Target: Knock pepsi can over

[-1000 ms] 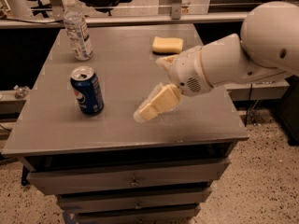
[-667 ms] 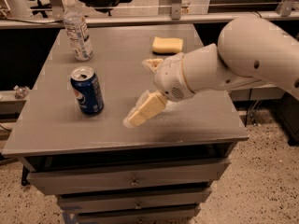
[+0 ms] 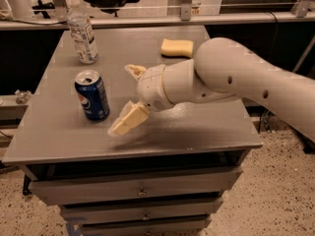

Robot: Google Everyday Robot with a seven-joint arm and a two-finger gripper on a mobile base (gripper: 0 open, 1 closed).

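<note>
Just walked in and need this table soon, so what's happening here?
A one-armed robot is set to knock over the pepsi can, which stands upright on the table. Its gripper hovers open just beside the can, not touching it. A water bottle and a yellow sponge sit farther back.

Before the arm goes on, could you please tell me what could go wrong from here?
The open hand hangs beside the upright pepsi can, its lower finger near the table: a low push may slide the can rather than tip it. Once tipped, it could roll off the left edge.
</note>
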